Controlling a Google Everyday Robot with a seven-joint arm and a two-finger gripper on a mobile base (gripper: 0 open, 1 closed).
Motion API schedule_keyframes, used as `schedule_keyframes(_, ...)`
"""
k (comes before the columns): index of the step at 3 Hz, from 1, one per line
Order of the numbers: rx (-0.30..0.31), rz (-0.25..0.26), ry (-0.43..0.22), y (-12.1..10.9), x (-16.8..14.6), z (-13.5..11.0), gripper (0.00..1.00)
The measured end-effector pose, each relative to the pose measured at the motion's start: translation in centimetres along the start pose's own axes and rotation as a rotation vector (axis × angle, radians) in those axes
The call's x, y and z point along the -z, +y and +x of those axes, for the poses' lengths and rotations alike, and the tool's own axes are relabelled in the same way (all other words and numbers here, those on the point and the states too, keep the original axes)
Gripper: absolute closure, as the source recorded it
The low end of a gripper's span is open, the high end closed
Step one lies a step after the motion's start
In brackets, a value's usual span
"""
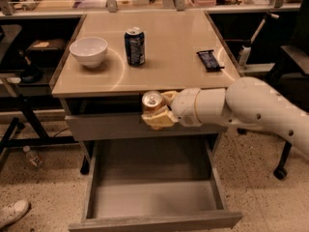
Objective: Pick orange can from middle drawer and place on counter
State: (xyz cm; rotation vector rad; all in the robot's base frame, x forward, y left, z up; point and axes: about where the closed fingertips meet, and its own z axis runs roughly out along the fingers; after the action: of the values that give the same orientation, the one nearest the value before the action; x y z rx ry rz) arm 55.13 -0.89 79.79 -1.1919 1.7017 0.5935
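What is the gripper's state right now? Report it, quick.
Gripper: shut on the orange can, holding it upright just below the counter edge, above the open middle drawer.
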Motion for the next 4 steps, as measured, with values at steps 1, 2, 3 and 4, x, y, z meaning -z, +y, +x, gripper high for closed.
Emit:
schedule_keyframes(1,0.025,0.035,0.01,-2.6,2.3,-2.7,1.0)
schedule_keyframes(2,0.04,0.067,0.021,-5.6,3.9,-4.6,1.0)
schedule_keyframes(3,0.048,0.1,0.029,-8.8,5.6,-6.2,1.0)
schedule_keyframes(4,0.055,0.12,0.027,-11.7,6.6,-7.6,1.0)
